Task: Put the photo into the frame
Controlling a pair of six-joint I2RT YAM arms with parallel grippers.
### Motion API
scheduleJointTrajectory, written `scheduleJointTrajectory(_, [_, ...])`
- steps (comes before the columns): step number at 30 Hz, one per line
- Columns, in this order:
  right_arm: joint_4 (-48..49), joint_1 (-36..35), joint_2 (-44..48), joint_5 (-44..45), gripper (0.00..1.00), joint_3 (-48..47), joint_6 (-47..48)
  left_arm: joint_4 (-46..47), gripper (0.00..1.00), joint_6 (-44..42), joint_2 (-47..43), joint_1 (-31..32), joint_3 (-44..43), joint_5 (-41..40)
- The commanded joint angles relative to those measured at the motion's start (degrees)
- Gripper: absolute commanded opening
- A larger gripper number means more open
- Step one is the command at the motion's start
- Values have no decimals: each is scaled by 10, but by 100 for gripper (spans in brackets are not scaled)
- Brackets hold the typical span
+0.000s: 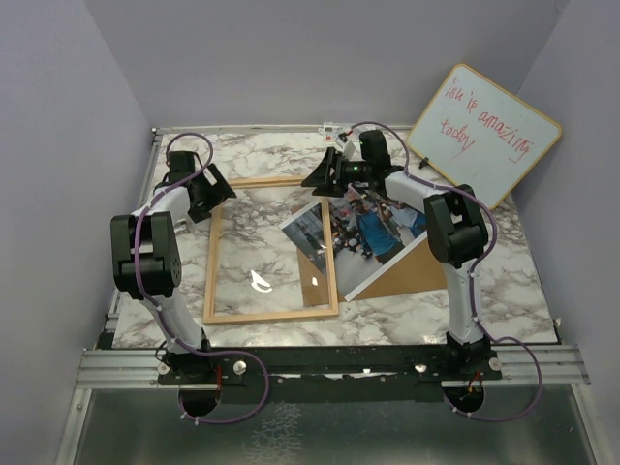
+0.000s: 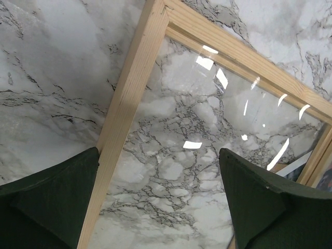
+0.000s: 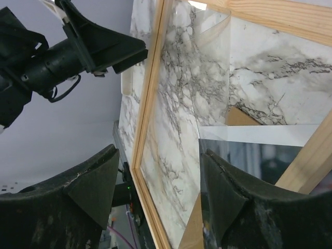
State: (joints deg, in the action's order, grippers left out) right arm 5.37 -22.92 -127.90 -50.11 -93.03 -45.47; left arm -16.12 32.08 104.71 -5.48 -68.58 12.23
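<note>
The frame [image 1: 271, 312] of thin light wood lies flat on the marble table, its clear pane reflecting lights. The photo [image 1: 373, 231] lies tilted at the frame's right rail, one corner reaching inside the frame, on the brown backing board [image 1: 412, 273]. My left gripper [image 1: 215, 194] is open and empty over the frame's far left corner; the rail [image 2: 124, 114] runs between its fingers [image 2: 52, 202]. My right gripper [image 1: 329, 176] is open and empty over the frame's far right corner. In the right wrist view the photo's white border [image 3: 259, 135] sits by the right finger [image 3: 228, 202], crossed by the frame's rail [image 3: 306, 166].
A wood-edged whiteboard [image 1: 484, 136] with red writing leans at the back right. Grey walls close in the table on the left, back and right. The left gripper also shows in the right wrist view [image 3: 78, 52]. An aluminium rail [image 1: 329, 363] runs along the near edge.
</note>
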Motion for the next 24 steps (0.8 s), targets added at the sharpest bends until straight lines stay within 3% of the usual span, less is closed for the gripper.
scheduleJointTrajectory(1, [19,-6,16,-30,70,23,3,6,98,6,14,5,13,30])
scheduleJointTrajectory(5, [-23,-6,13,-8,71,28,45,6,98,5,13,5,13,30])
scheduleJointTrajectory(11, [-153,-7,18,117,72,2,136,6,98,5,13,5,13,28])
scheduleJointTrajectory(16, [-198,-6,20,185,71,-7,163,6,98,5,12,5,10,27])
scheduleJointTrajectory(19, [-190,-7,36,221,66,4,161,5,98,4,10,5,7,24])
scheduleJointTrajectory(21, [-175,-7,55,252,56,17,158,2,98,3,10,5,3,20])
scheduleJointTrajectory(24, [-138,-7,88,285,49,42,158,0,98,1,9,5,-3,16])
